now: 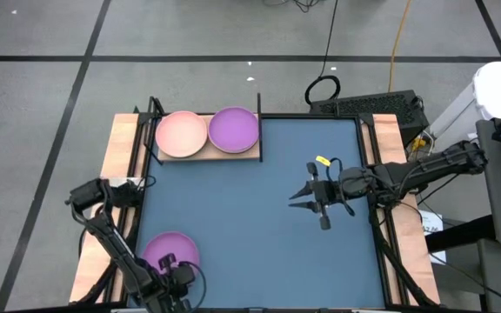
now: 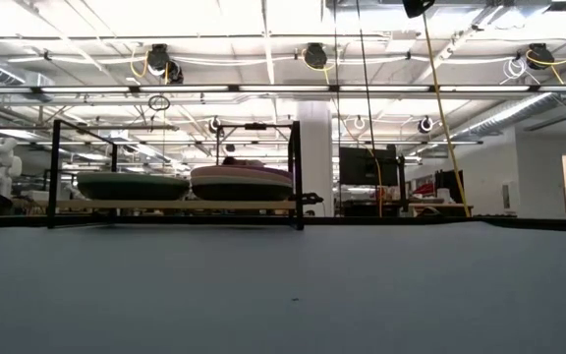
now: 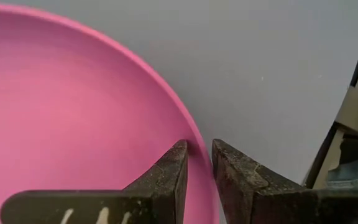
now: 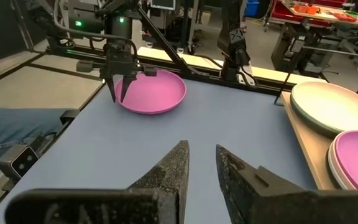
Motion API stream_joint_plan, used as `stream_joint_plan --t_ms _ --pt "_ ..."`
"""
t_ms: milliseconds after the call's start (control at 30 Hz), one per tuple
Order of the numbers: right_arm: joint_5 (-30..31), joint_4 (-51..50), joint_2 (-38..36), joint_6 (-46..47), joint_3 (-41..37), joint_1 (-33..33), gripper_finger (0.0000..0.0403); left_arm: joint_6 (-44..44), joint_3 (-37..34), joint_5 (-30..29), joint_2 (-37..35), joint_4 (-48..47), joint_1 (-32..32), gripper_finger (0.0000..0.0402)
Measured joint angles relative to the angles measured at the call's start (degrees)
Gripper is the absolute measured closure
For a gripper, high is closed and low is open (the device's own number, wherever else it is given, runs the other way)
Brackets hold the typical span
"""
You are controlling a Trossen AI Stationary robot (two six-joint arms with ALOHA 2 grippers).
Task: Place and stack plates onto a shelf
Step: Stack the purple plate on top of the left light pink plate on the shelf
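The shelf [image 1: 205, 153] stands at the far left part of the tabletop [image 1: 259, 252] and carries two stacks side by side: one topped by a pale pink plate [image 1: 181, 134], the other by a purple plate [image 1: 234, 129]. From table height each stack shows as a low pile resting on the wooden board; how many plates each holds cannot be counted. One plate remains off the shelf: a pink-purple plate [image 1: 170, 249] lying flat on the blue-grey mat at the near left corner, well apart from the shelf. The left end effector [image 3: 197, 165] is at this plate's rim, its fingers nearly together with the rim in the narrow gap between them; judged from the wrist view it has not yet closed on the edge, and the plate is not yet lifted. The right end effector [image 1: 307, 197] hangs over the middle-right of the mat, fingers set close with a slim gap and nothing held. Judged status: the task is well advanced. Remaining work, as far as visible, is to carry this last plate across and set it on one of the stacks.
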Motion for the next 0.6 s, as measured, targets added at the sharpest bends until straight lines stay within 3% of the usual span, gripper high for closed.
stream_joint_plan --t_ms 267,600 --pt "-0.02 0.00 0.00 0.07 0.02 0.00 0.0339 3.96 0.00 1.34 0.30 1.75 -0.31 0.0324" --pt "-0.02 0.00 0.00 1.30 0.04 0.00 0.0339 1.66 0.02 4.42 0.30 -6.11 -0.33 0.0325"
